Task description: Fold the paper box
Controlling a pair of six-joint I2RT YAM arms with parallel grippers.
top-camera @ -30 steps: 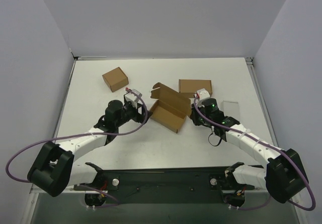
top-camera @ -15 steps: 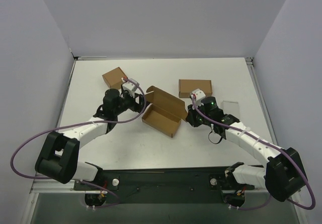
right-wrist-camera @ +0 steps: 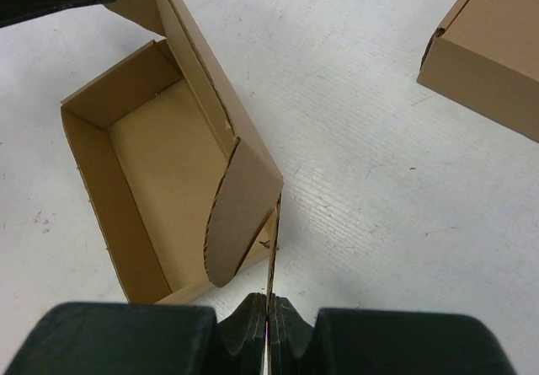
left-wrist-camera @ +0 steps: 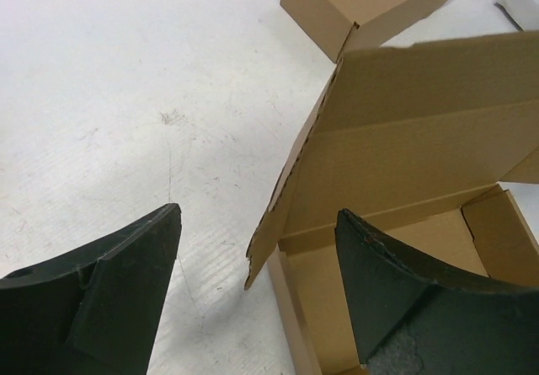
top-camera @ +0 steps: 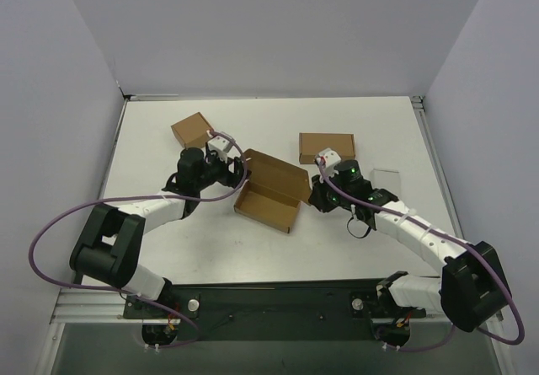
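Note:
The paper box (top-camera: 268, 203) lies mid-table as an open brown tray with its lid (top-camera: 276, 171) raised along the far side. My right gripper (top-camera: 312, 193) is at the box's right end. In the right wrist view it (right-wrist-camera: 269, 306) is shut on a thin upright side flap (right-wrist-camera: 274, 249), next to a rounded tab (right-wrist-camera: 240, 215). My left gripper (top-camera: 239, 173) stands open at the box's left end. In the left wrist view the lid's left flap edge (left-wrist-camera: 278, 215) hangs between the spread fingers (left-wrist-camera: 126, 274), and one finger is over the tray's inside (left-wrist-camera: 316, 308).
A smaller squarish brown carton (top-camera: 193, 131) sits far left, behind the left gripper. Another closed brown box (top-camera: 327, 146) lies behind the right gripper, also seen in the right wrist view (right-wrist-camera: 493, 50). A flat pale grey case (top-camera: 386, 178) lies to the right.
The right gripper has drawn the box leftward and nearer, holding its flap. The left gripper has moved toward the far side to the box's left end, staying open.

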